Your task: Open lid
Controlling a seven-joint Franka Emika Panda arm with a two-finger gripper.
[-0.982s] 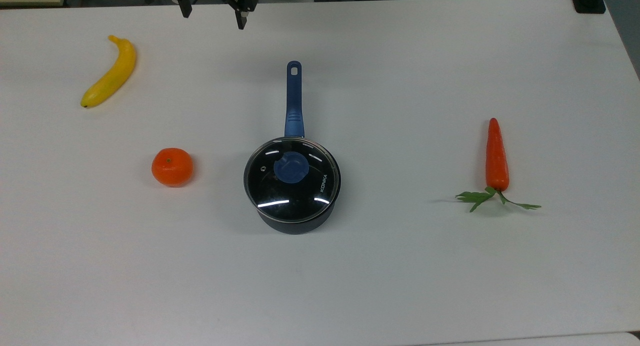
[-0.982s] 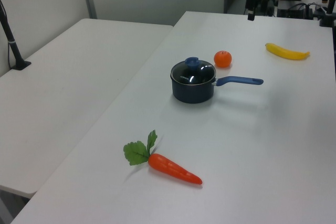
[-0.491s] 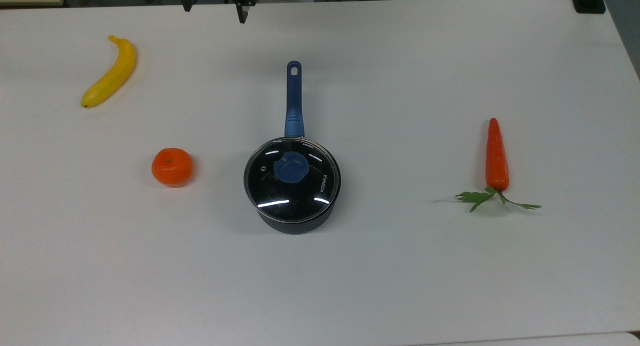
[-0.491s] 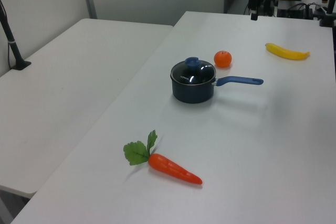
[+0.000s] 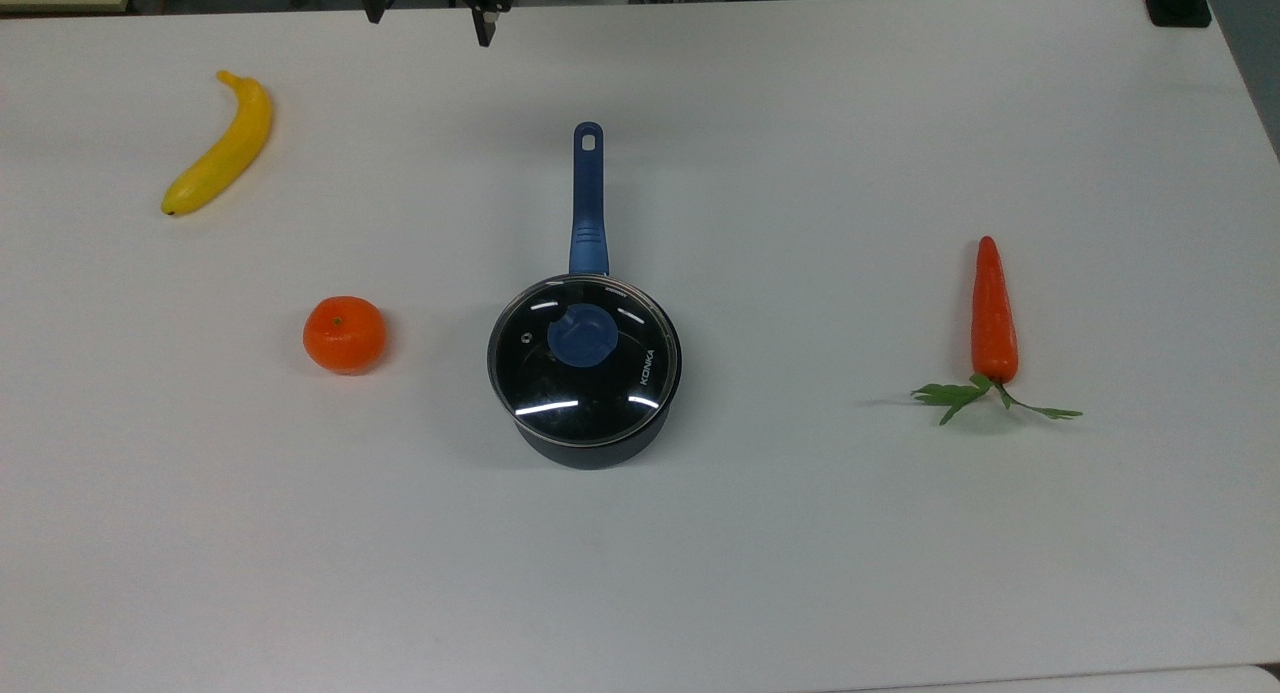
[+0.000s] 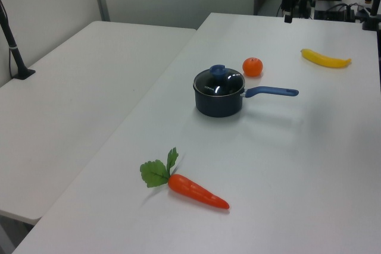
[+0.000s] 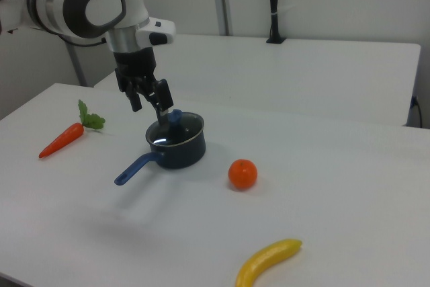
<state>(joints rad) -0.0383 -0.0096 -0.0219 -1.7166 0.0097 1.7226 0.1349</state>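
Gripper (image 5: 428,18) up a touch toward the top view's far edge versus a second ago, then holding; nothing else shifted. Means approach not begun: well apart from the lid (image 5: 584,360), hanging high above the table's (image 5: 800,533) far side. Fingers spread apart, holding nothing.

Lid seated flat on the saucepan (image 5: 590,448) at table centre, blue knob (image 5: 581,337) pointing straight up. Round, so no long axis of its own; "KONKA" print on the top view's right side, vent hole on the top view's left. Pan handle (image 5: 587,198) runs straight away toward the top view's far edge, toward the arm.

Orange (image 5: 344,334) to the top view's left of the pan, banana (image 5: 221,144) far left, carrot (image 5: 993,313) well to the right.

Task untouched, lid closed.
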